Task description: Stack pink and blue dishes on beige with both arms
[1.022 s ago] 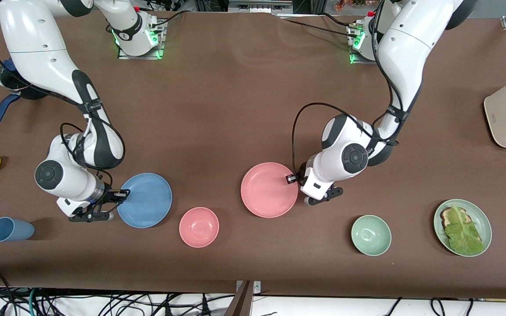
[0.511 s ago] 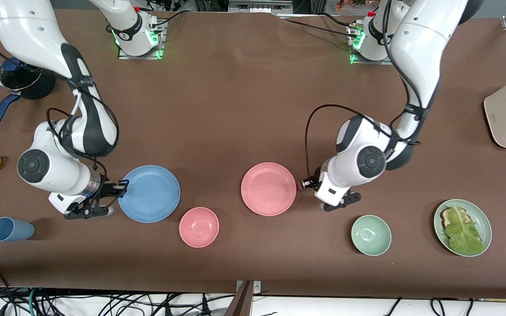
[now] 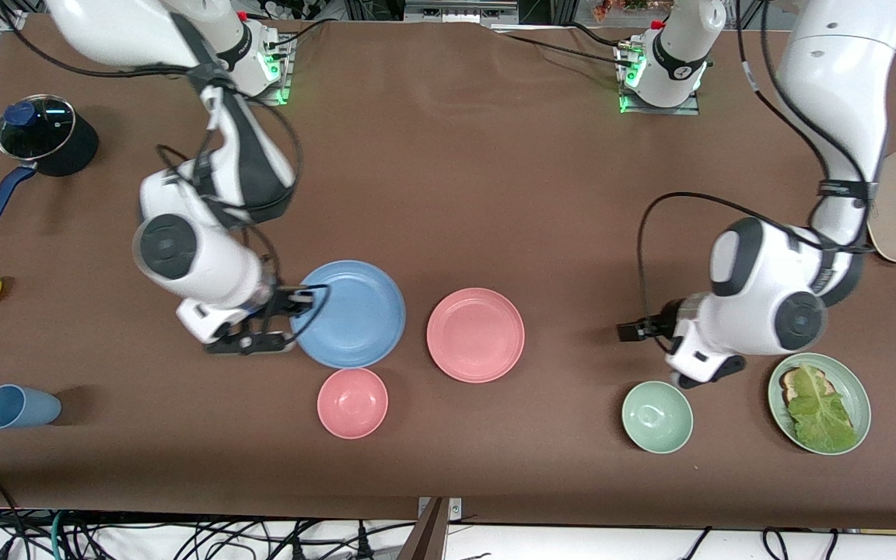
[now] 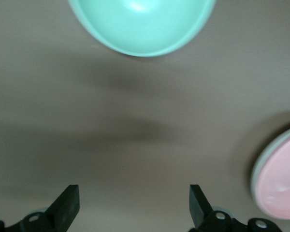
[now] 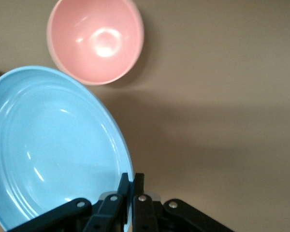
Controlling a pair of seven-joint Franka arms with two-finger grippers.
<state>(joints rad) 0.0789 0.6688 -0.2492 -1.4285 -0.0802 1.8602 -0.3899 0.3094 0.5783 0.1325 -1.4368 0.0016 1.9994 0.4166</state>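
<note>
two things have changed in the last second, and you should read them together. your left gripper (image 3: 625, 330) has let go of the pink plate (image 3: 476, 335) and pulled away toward the left arm's end of the table; its fingers (image 4: 65, 208) now stand wide apart with nothing between them, over bare brown table (image 3: 495, 179) just above the green bowl (image 3: 656, 417). the pink plate lies flat about mid-table where it was released. no beige rim shows under it from the front, though the left wrist view shows a pale edge around it (image 4: 280, 176), so you cannot be sure from here whether the beige plate sits beneath.

meanwhile your right gripper (image 3: 309, 298) has carried the blue plate (image 3: 351, 313) from the right arm's end toward the middle. its fingers (image 5: 130, 186) are pinched tight on the plate's rim, and the plate looks lifted and slightly tilted, its edge now just beside the pink plate and over the table next to the pink bowl (image 3: 352, 402).

for the task, this reads as the pink step finished and the blue step in hand. what is left, by my judgement, is to bring the blue plate over the pink one, level it, and lower it before opening. watch the rim grip: a tilted plate may slide as it lands.
</note>
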